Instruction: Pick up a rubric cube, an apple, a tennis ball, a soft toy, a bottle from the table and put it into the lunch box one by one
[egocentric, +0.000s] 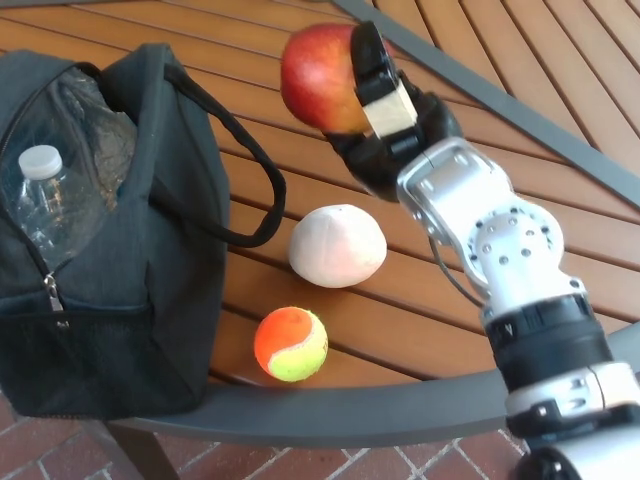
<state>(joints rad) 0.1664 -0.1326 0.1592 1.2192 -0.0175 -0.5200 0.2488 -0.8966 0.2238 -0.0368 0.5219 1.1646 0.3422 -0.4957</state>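
Apple (315, 78) sits clamped in the right hand (385, 125), aloft beside the lunch box (150, 300) over bare table (300, 50).

A table (300, 45) of reddish-brown wooden slats was seen filling most of the view, the slats being laid on a slant with narrow dark gaps between them. The slats were bounded by a dark grey metal frame (330, 410) curving along the near edge, and a straight grey bar (520, 110) was laid across the top at the upper right. Below the edge, a floor of reddish brick paving (330, 462) was lit evenly by soft daylight.
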